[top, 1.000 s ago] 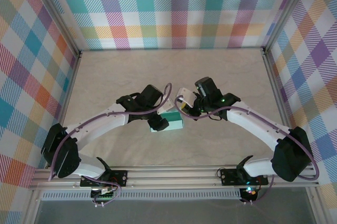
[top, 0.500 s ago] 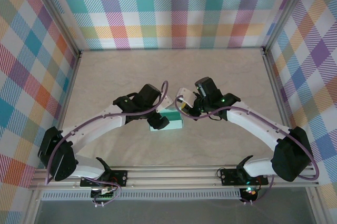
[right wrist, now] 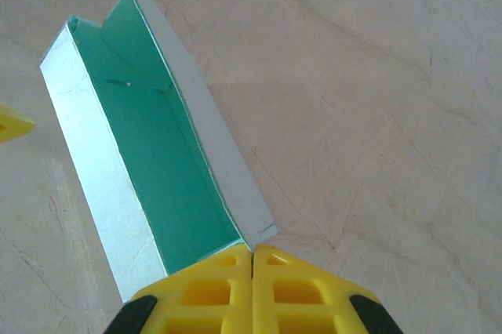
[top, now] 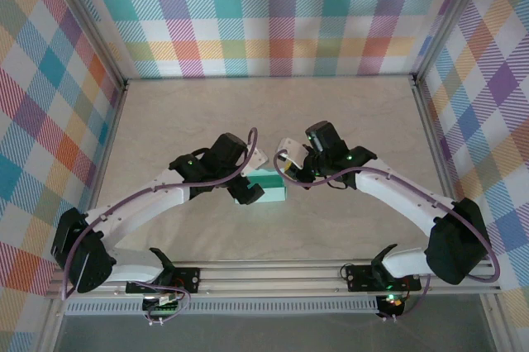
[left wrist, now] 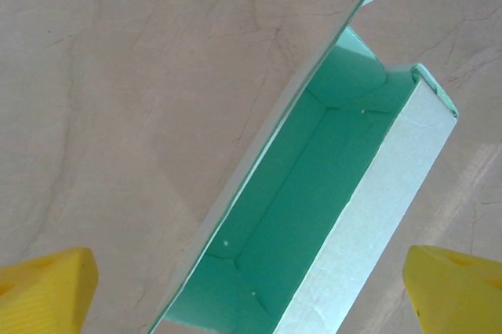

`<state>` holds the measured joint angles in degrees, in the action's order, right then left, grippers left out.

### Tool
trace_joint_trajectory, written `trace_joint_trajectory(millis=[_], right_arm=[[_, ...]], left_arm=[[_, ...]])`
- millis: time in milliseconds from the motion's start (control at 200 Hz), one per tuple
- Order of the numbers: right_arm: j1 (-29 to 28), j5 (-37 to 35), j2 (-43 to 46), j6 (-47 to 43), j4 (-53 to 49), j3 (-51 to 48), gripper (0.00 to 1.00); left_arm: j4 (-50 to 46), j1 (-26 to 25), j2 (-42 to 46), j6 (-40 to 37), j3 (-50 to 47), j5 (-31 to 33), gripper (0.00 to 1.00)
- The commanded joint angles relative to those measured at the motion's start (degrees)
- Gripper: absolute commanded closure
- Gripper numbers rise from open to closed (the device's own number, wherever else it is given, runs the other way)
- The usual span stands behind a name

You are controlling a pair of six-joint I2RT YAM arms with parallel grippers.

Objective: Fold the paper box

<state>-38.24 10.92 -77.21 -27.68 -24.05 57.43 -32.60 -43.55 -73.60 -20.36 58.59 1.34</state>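
Note:
The paper box [top: 271,187] is held up above mid-table as an open, narrow tray, pale outside and green inside [left wrist: 314,193]. My left gripper [top: 248,193] hangs over its left end, open. Its yellow fingertips [left wrist: 47,291] stand wide on both sides of the box [left wrist: 251,295] without touching it. My right gripper [top: 289,172] is at the box's right end, shut [right wrist: 252,259]. It pinches the end of the long side wall [right wrist: 196,138], which stands upright along the green inside.
The beige tabletop [top: 347,121] stretches free behind and to both sides of the box. Plaid walls [top: 273,13] enclose it on three sides. An aluminium rail [top: 273,273] with the arm bases runs along the near edge.
My left gripper's jaws have spread wider and the left arm has shifted slightly left and back. The right gripper and the box have stayed in place.

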Motion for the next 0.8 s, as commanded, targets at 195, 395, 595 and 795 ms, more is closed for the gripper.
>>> trace_joint_trajectory(millis=[195, 395, 595, 795], right_arm=[[-0.3, -0.7, -2.2, 0.0, 0.1, 0.0, 1.0], [-0.3, -1.7, -3.4, -0.4, 0.6, 0.8, 1.0], [-0.3, -2.7, -5.8, 0.5, -0.4, 2.8, 1.0], [-0.2, -4.1, -6.7, 0.8, -0.5, 3.6, 1.0]], left_arm=[[3.1, 0.1, 8.3, 1.5, -2.5, 7.2, 0.0], [5.0, 0.2, 12.9, 4.8, -5.5, 11.3, 0.0], [2.9, 0.6, 11.4, 14.0, -4.6, 17.3, 0.0], [-6.4, 2.9, 3.9, 22.5, 1.7, 17.2, 0.18]])
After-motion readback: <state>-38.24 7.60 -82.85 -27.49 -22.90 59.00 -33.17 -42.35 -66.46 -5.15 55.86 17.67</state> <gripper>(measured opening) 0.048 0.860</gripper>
